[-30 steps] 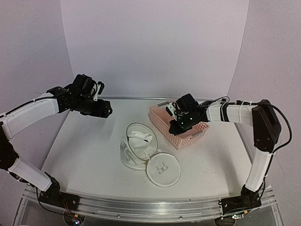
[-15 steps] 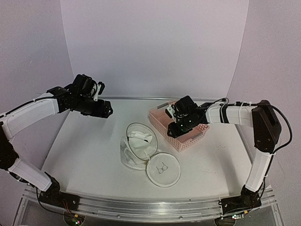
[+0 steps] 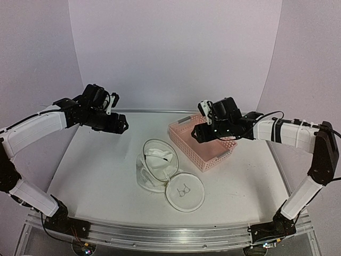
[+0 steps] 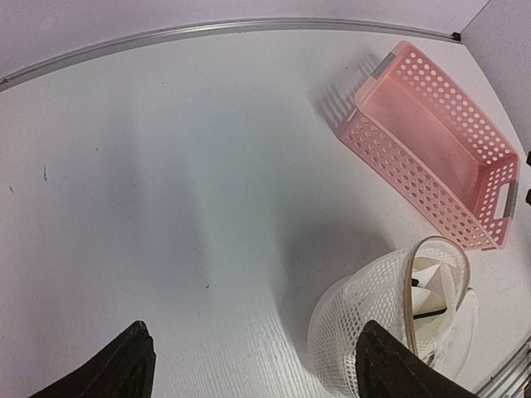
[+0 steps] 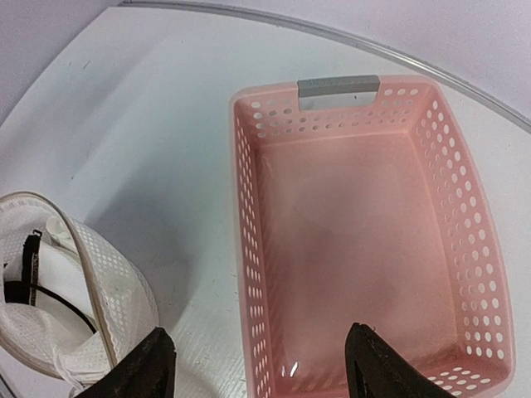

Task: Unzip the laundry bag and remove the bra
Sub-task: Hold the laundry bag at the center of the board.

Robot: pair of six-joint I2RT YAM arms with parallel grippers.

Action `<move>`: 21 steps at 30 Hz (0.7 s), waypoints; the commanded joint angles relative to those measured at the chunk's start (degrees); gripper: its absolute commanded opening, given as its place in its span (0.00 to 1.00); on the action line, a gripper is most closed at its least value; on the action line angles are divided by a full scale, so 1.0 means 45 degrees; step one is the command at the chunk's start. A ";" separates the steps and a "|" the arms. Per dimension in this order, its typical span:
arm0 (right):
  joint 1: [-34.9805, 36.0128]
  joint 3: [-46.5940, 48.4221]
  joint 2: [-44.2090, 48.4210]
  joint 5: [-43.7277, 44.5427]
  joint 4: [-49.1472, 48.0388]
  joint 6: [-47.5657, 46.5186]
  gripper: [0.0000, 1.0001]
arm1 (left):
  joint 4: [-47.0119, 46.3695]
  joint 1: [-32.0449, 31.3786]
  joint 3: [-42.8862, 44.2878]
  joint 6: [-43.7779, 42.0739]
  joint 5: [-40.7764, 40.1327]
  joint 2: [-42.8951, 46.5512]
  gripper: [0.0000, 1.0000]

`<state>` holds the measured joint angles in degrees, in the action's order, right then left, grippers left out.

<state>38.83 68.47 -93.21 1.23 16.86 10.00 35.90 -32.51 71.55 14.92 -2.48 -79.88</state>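
Top external view first: the laundry bag (image 3: 166, 173) sits about mid-table, a round white mesh pouch with stiff hoop rims. It's lying open. One hoop tilts up toward the back, and the other round panel lies flat at the front with a little black bra drawing on it. The bra (image 3: 160, 154) is inside the pouch, showing as soft white fabric in the raised hoop.

Just beside the bag, to its right and a bit further back, is a pink plastic basket (image 3: 205, 146). It's rectangular, with walls punched full of small round holes and a grey handle strip at each end. The table (image 3: 96, 170) is plain matte white with a metal rail round the back edge.

On the right wrist camera the mesh looks coarse and floppy between the rims. You can see thin black straps on the white fabric (image 5: 37, 290) tucked in there.

Jaws: the left gripper (image 3: 121, 127) hangs up over the back left of the table, well apart from the bag. On its own camera the fingers are spread wide with nothing between them and touching nothing. The right gripper (image 3: 198, 136) hovers above the basket's left side. Its fingers are also well apart, with only the basket floor and bare table showing between them, so it's holding nothing either.
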 commanded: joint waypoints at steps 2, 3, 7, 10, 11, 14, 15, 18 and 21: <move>0.0044 -0.0830 0.1410 -0.0355 -0.2268 0.1157 0.78 | -0.0536 0.0057 0.0057 -0.0083 0.0209 0.0514 0.84; 0.0043 -0.1032 0.1550 -0.0949 -0.2559 0.1350 0.85 | -0.0536 0.0062 0.0057 -0.0074 0.0218 0.0532 0.84; 0.0043 -0.1578 0.1840 -0.3354 -0.3451 0.1670 0.92 | -0.0713 0.0067 -0.0027 -0.0015 0.0482 0.0739 0.84; 0.0052 -0.1770 0.1715 -0.4593 -0.4042 0.2111 0.89 | -0.0941 0.0057 -0.0124 0.0005 0.1061 0.0934 0.84; 0.0132 -0.1742 0.1634 -0.4784 -0.4043 0.2248 0.88 | -0.1019 0.0057 -0.0161 0.0005 0.1294 0.0979 0.84; 0.0567 -0.1664 0.1441 -0.4745 -0.4019 0.2537 0.86 | -0.1271 0.0056 -0.0233 -0.0028 0.2341 0.0950 0.84; 0.0726 -0.1634 0.1395 -0.4705 -0.4011 0.2599 0.85 | -0.1346 0.0057 -0.0267 -0.0018 0.2650 0.0926 0.84; 0.1300 -0.1471 0.1179 -0.4430 -0.3996 0.2724 0.83 | -0.1590 0.0038 -0.0371 -0.0033 0.3487 0.0801 0.84; 0.1734 -0.1142 0.0731 -0.4290 -0.3864 0.2890 0.77 | -0.1747 0.0033 -0.0411 -0.0005 0.4528 0.0512 0.82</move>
<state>44.21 60.51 -87.72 -17.56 1.69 21.21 31.90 -32.51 70.22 14.96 9.89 -77.23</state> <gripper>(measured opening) 0.799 0.833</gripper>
